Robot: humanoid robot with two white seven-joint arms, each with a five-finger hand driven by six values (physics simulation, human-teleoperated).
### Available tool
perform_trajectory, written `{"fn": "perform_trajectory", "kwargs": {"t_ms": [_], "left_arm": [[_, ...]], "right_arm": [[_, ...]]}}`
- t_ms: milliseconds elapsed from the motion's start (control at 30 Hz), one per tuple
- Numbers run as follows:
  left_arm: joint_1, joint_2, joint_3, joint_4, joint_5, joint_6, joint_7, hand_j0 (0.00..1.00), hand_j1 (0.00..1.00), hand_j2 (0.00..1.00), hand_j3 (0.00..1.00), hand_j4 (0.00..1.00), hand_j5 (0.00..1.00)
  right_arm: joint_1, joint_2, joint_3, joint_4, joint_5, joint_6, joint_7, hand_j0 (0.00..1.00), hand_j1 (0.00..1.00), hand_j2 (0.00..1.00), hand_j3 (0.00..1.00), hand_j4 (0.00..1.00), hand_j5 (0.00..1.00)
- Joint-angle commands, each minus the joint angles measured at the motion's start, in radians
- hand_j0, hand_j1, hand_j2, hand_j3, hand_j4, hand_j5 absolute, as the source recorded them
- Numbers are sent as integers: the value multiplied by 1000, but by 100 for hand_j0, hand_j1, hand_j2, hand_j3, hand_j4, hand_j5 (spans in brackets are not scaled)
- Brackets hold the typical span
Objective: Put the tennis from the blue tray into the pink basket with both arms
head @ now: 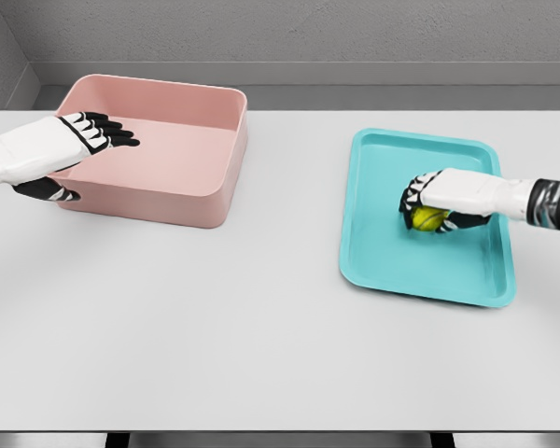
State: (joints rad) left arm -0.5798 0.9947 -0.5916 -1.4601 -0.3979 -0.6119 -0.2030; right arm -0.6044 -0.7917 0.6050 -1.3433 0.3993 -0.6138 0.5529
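We see the right robot hand [436, 200] grasping the tennis ball [428, 218] on the blue tray [392, 261] at three o'clock; the left robot hand [79, 140] hovers released over the pink basket [182, 187] at ten o'clock.

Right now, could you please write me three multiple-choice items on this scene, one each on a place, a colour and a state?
1. Where is the ball?
A. in the basket
B. on the tray
C. on the bare table

2. What colour is the basket?
A. pink
B. green
C. black

3. What is the right hand doing?
A. resting flat on the table
B. holding the basket
C. curling its fingers over the ball

Answers:
1 B, the ball lies within the tray's rim.
2 A, its walls are pink.
3 C, the fingers wrap the ball; the left hand hovers open at the basket's left end.
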Motion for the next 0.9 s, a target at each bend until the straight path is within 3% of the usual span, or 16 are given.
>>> {"fn": "perform_trajectory", "kwargs": {"t_ms": [0, 267, 567, 700, 867], "left_arm": [[0, 4, 1, -3, 7, 1, 1, 100, 100, 100, 100, 100, 100], [0, 4, 0, -5, 5, 1, 1, 100, 100, 100, 100, 100, 100], [0, 4, 1, -14, 5, 1, 1, 100, 100, 100, 100, 100, 100], [0, 2, 0, -17, 5, 1, 1, 100, 100, 100, 100, 100, 100], [0, 4, 0, -25, 5, 1, 1, 100, 100, 100, 100, 100, 100]], "right_arm": [[-2, -9, -19, -39, -7, 3, -1, 38, 38, 38, 38, 38, 38], [2, -44, -39, -197, 0, 3, 2, 38, 38, 38, 38, 38, 38], [8, -32, -28, -361, 27, 3, 24, 38, 38, 38, 38, 38, 38], [11, -20, -24, -396, 35, 3, 24, 38, 38, 38, 38, 38, 38], [0, 43, 10, -404, 56, 3, 24, 38, 38, 38, 38, 38, 38]]}}
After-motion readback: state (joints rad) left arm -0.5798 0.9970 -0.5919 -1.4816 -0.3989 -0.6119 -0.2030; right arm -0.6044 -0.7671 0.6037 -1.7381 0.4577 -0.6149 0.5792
